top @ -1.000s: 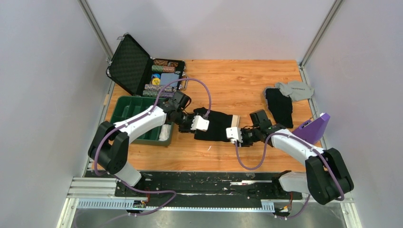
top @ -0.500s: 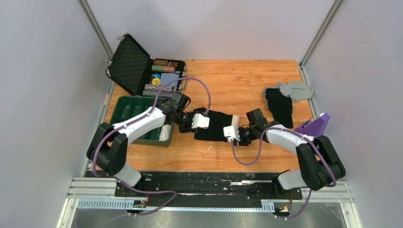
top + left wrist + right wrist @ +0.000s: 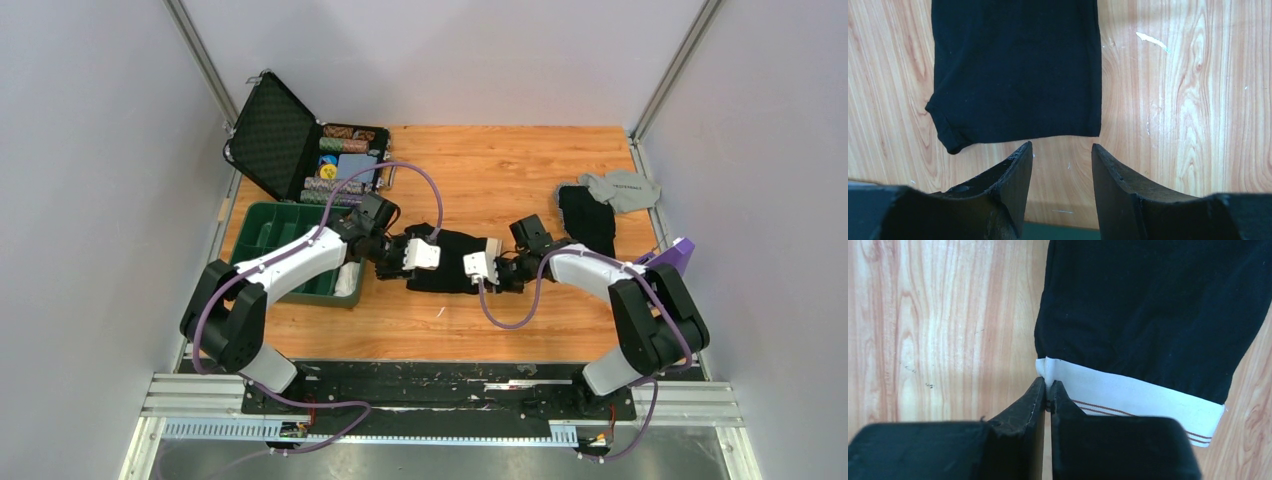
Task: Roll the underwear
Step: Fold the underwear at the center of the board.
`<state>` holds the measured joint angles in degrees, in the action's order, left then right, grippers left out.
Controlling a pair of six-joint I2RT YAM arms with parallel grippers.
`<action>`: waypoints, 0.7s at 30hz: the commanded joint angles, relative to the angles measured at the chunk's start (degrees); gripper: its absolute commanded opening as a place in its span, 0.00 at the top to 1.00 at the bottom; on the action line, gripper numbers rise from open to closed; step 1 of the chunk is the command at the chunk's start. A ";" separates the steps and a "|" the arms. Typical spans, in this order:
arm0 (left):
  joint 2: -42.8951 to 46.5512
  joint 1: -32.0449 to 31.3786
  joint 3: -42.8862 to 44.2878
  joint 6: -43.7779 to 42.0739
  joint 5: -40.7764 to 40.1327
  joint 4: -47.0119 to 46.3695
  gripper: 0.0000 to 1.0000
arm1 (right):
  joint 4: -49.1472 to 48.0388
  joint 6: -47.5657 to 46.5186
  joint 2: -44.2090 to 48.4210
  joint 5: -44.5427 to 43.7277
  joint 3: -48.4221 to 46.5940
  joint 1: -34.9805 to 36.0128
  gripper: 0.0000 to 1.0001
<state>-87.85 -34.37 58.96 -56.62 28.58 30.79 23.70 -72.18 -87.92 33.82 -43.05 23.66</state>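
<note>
The underwear (image 3: 450,262) is black cloth lying on the wooden table between my two grippers. In the right wrist view its black body (image 3: 1148,305) ends in a white waistband (image 3: 1138,397) with thin brown lines. My right gripper (image 3: 1048,390) is shut on the waistband's left corner; in the top view it (image 3: 470,268) sits over the cloth's right part. My left gripper (image 3: 1062,150) is open and empty, its tips just short of the cloth's near hem (image 3: 1018,70). In the top view it (image 3: 425,262) is at the cloth's left end.
An open black case of poker chips (image 3: 330,160) stands at the back left, with a green tray (image 3: 280,235) in front of it. A second black garment (image 3: 590,225) and a light grey garment (image 3: 620,188) lie at the right. A purple object (image 3: 662,265) sits at the right edge.
My right gripper has come down and closed on the waistband. The left gripper has barely moved.
</note>
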 commanded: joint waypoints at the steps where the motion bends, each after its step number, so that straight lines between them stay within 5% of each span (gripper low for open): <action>1: 2.41 0.04 -0.34 -1.04 2.16 -1.67 0.44 | 10.53 3.39 -0.40 3.03 -3.98 -1.50 1.00; 12: 7.73 -0.19 -14.25 -18.37 9.71 -17.19 0.43 | 18.44 9.26 -1.98 8.54 -11.82 -2.51 1.00; 21: 5.47 -2.73 -18.41 -21.93 7.89 -22.87 0.44 | 21.49 14.72 -6.48 12.87 -16.27 -5.38 1.00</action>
<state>-81.60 -36.05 42.11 -74.85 36.01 13.23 42.78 -60.58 -93.03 41.76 -55.90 19.73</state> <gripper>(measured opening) 0.578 0.041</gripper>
